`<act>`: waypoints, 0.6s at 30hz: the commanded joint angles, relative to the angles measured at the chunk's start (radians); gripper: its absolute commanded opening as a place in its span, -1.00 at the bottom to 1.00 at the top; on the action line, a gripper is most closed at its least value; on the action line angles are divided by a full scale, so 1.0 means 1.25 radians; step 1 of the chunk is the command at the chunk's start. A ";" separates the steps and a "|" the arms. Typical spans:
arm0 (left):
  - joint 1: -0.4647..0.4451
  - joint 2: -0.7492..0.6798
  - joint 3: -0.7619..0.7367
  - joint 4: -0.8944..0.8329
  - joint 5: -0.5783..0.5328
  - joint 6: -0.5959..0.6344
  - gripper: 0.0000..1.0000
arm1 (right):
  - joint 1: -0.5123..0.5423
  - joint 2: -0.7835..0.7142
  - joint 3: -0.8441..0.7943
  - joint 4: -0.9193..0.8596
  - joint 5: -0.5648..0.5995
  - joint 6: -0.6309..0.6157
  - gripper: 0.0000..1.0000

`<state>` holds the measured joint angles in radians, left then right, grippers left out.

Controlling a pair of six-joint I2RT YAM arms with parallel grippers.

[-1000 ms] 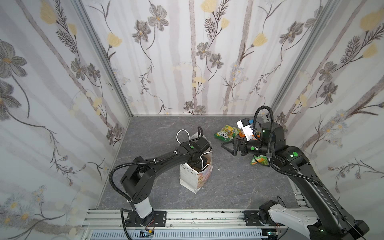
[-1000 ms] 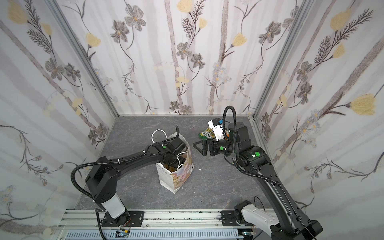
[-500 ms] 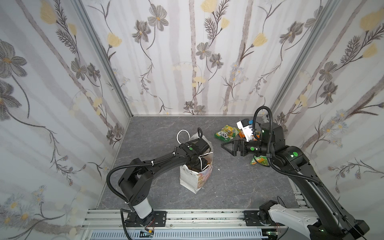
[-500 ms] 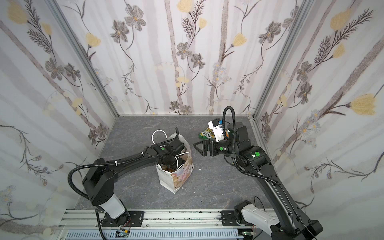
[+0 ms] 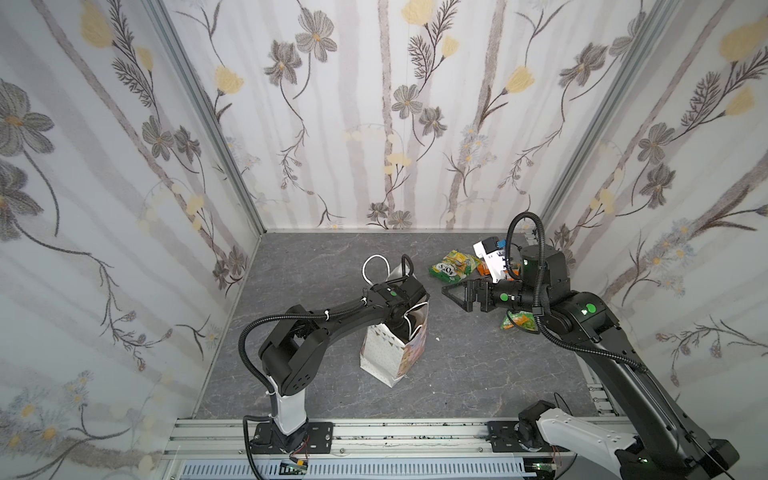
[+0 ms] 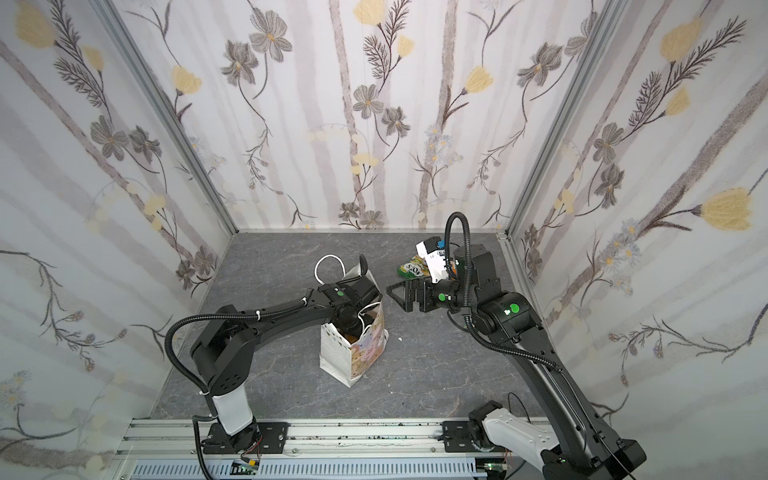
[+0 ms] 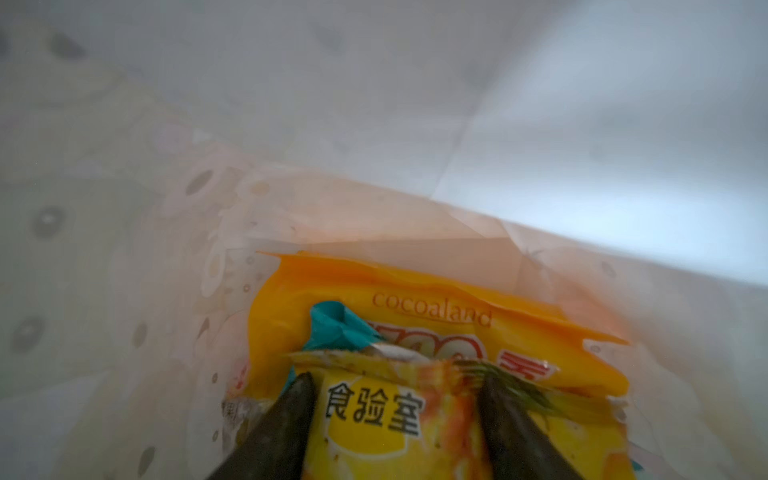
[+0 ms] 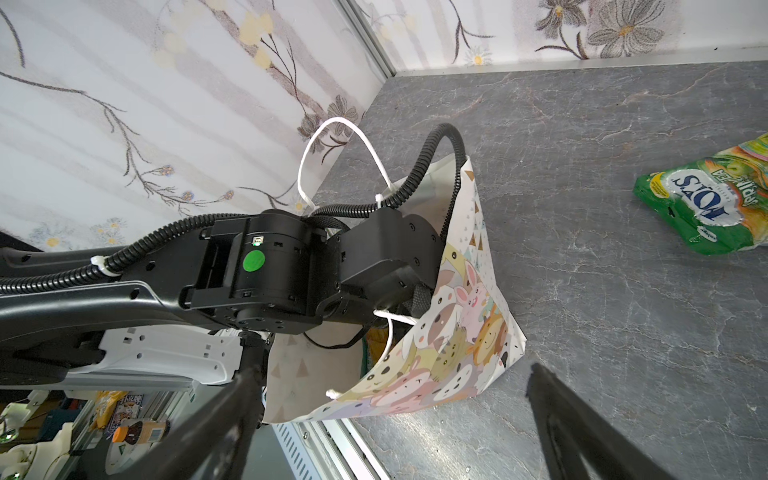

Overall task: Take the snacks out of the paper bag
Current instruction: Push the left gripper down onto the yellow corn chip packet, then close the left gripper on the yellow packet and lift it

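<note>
Left wrist view: left gripper (image 7: 395, 378) straddled yellow packet (image 7: 370, 440) inside paper bag (image 7: 374, 124); whether clamped, I could not tell. Right gripper (image 8: 392, 368) stood open.

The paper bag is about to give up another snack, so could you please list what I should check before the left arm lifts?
1. left tool inside the paper bag: ok.
2. yellow packet between its fingers: ok.
3. Grip closed firmly on it: cannot tell.
4. Bag standing: ok.
5. right tool open, apart from the bag: ok.
6. cord handle free of the left arm: cannot tell.
</note>
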<state>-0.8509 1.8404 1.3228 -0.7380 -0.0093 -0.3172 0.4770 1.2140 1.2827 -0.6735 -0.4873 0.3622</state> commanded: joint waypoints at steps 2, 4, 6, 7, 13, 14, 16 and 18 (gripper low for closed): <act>-0.002 -0.001 -0.014 -0.127 0.030 -0.003 -0.17 | 0.001 0.006 0.004 0.018 0.007 0.001 0.99; -0.002 -0.012 -0.010 -0.125 0.027 -0.003 -0.35 | 0.002 0.007 0.003 0.022 0.006 0.002 0.99; -0.002 -0.021 -0.006 -0.124 0.024 -0.004 -0.50 | 0.002 0.009 0.003 0.022 0.007 0.002 0.99; -0.002 -0.026 -0.004 -0.124 0.023 -0.005 -0.58 | 0.002 0.009 0.005 0.022 0.008 0.004 0.99; -0.003 -0.056 0.009 -0.127 0.016 -0.010 -0.99 | 0.002 0.005 0.006 0.019 0.014 0.004 0.99; -0.002 -0.061 0.014 -0.129 0.015 -0.011 -1.00 | 0.002 0.004 0.007 0.019 0.014 0.005 0.99; -0.002 -0.070 0.024 -0.135 0.013 -0.011 -1.00 | 0.001 0.002 0.007 0.020 0.016 0.006 0.99; -0.003 -0.080 0.033 -0.139 0.008 -0.011 -1.00 | 0.002 0.003 0.007 0.020 0.021 0.008 0.99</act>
<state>-0.8539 1.7550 1.3483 -0.8440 0.0017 -0.3252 0.4786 1.2198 1.2831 -0.6727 -0.4732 0.3660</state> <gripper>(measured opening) 0.103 0.993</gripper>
